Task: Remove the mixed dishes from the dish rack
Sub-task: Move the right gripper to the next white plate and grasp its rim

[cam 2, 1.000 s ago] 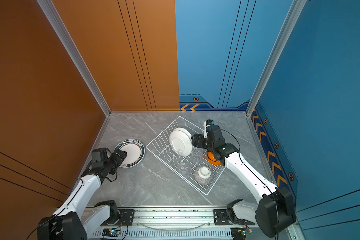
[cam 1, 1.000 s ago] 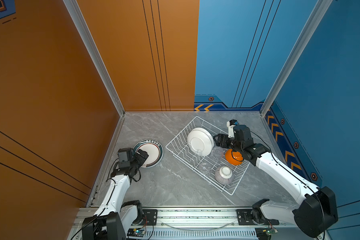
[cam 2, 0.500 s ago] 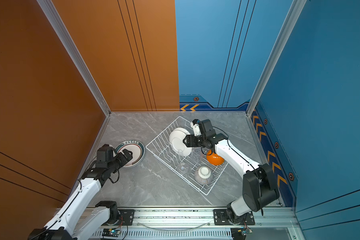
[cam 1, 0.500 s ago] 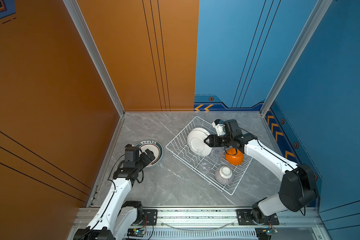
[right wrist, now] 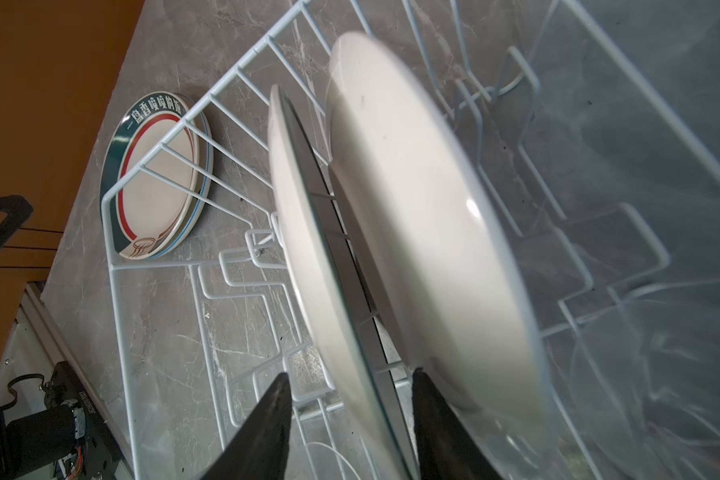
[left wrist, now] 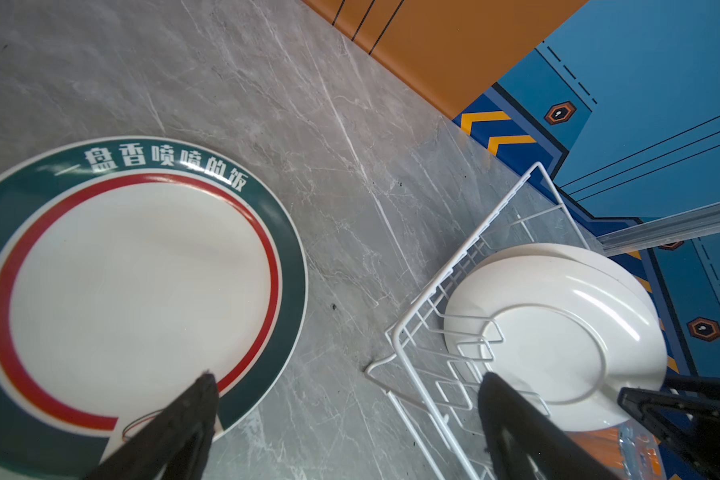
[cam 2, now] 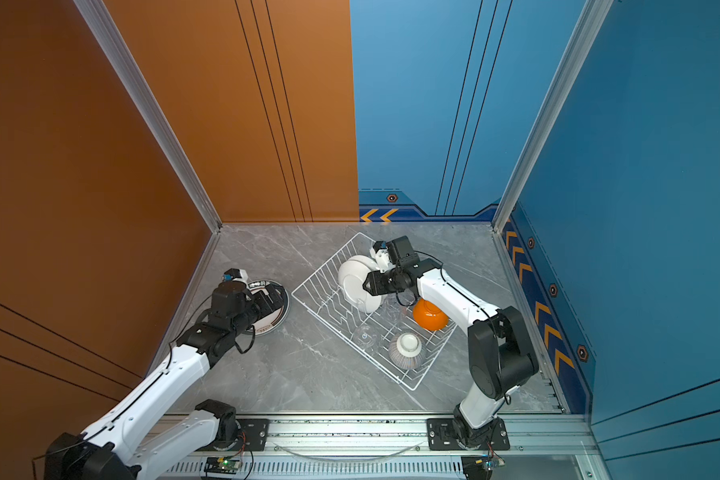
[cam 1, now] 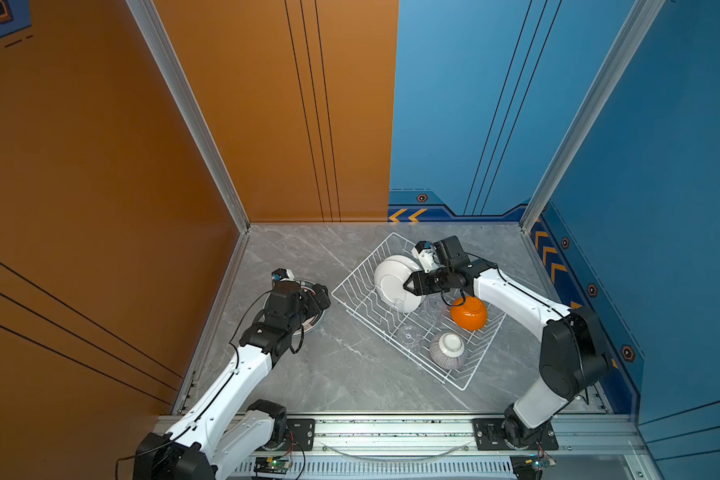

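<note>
Desk: Where are you?

Op: My right gripper (right wrist: 350, 374) straddles the rim of the nearer upright plate (right wrist: 308, 232) at the far end of the dish rack (cam 1: 362, 263), which sits angled on the right half of the table (left wrist: 350, 124). The jaws are apart, one finger on each side, and I see no pinch yet. My left gripper (left wrist: 348, 376) hangs spread wide and empty over the green-ringed plate (left wrist: 142, 282), which lies flat beside the rack.

Desk: What worries you?

Op: The inner finger (right wrist: 437, 424) sits in the slot between that plate and the neighbour plate (right wrist: 412, 208). If I clamp off-centre or lift at a tilt, I judge it could shove the neighbour over toward the tumblers. A thin glazed rim may also slip from the pads, and the plate's foot could catch a prong on the way up.

Desk: What can't you see?

Op: Whether the pads touch the plate — I cannot tell. In a top view one tumbler (cam 1: 408, 336) is only a faint outline, and the right wrist camera gives a glassy blur past the plates. The plate's front face is edge-on, just a dark sliver. My left arm covers most of the green-ringed plate from above — something seems stacked beneath it. The orange bowl (cam 1: 468, 313) and striped bowl (cam 1: 447, 351), nearer me in the rack, are plain enough.
</note>
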